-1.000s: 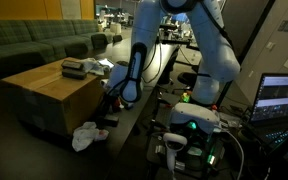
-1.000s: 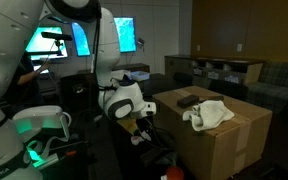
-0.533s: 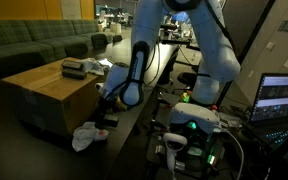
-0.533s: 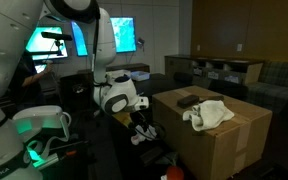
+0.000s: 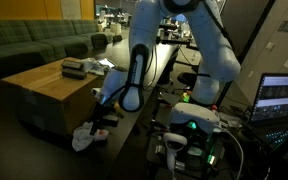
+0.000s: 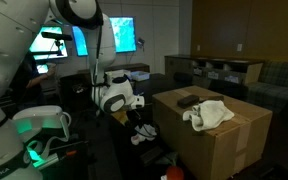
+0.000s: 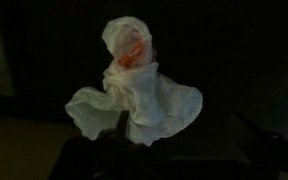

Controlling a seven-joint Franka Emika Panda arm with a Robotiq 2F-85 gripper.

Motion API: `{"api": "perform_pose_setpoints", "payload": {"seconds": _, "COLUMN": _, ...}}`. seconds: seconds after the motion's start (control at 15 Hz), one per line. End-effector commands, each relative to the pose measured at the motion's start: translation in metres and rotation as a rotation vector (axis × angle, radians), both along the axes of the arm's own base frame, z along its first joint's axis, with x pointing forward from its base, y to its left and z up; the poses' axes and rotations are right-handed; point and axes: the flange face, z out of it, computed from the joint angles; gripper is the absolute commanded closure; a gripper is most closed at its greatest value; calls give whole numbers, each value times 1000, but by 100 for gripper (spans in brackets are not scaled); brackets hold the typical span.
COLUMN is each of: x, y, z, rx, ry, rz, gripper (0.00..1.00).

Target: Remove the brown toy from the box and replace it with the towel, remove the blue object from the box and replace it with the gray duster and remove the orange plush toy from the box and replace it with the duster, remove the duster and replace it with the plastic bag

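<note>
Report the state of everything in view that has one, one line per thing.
gripper: low beside the box, near the white bundle; open
white bundle: crumpled, orange patch showing near its top
cardboard box: closed, items resting on top
white towel: crumpled on the box top
dark object: lying flat on the box top
laptop: screen lit
</note>
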Motion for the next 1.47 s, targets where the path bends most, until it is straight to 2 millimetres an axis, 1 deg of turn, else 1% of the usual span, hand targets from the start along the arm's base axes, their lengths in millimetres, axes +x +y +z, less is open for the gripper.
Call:
{"api": "perform_pose_setpoints", "payload": {"seconds": 0.0, "x": 5, "y": 17, "z": -10, "rx": 44, "ry": -4, "rz": 4, "gripper": 0}}
{"api": "perform_pose_setpoints", "payload": {"seconds": 0.13, "x": 7, "y": 22, "z": -16, "rx": 49, "ry": 0, "rz": 5, "gripper": 0}}
{"api": "perform_pose_setpoints", "payload": {"seconds": 0.27, "x": 11, "y": 21, "z": -24, "rx": 45, "ry": -4, "rz": -1, "gripper": 0}}
{"api": "perform_pose_setpoints", "payload": {"seconds": 0.6, "x": 23, "y": 12, "z": -47, "rx": 10, "ry": -21, "rz": -14, "gripper": 0}}
{"api": "perform_pose_setpoints", "payload": {"seconds": 0.67, "x": 25, "y": 9, "z": -54, "rx": -5, "ry": -23, "rz": -13, "gripper": 0}}
{"api": "perform_pose_setpoints", "payload": {"seconds": 0.73, "x": 26, "y": 6, "z": -56, "rx": -14, "ry": -21, "rz": -12, "gripper": 0}}
{"api": "perform_pose_setpoints", "payload": {"seconds": 0.8, "x": 27, "y": 3, "z": -65, "rx": -29, "ry": -23, "rz": -11, "gripper": 0}}
{"api": "perform_pose_setpoints", "payload": {"seconds": 1.0, "x": 30, "y": -3, "z": -77, "rx": -56, "ry": -24, "rz": -10, "gripper": 0}}
{"api": "perform_pose_setpoints", "payload": {"seconds": 1.2, "x": 32, "y": -7, "z": -83, "rx": -71, "ry": -27, "rz": -11, "gripper": 0}}
{"api": "perform_pose_setpoints", "payload": {"seconds": 1.33, "x": 34, "y": -7, "z": -84, "rx": -79, "ry": -35, "rz": -8, "gripper": 1}}
{"api": "perform_pose_setpoints", "payload": {"seconds": 1.4, "x": 35, "y": -8, "z": -83, "rx": -80, "ry": -39, "rz": -7, "gripper": 26}}
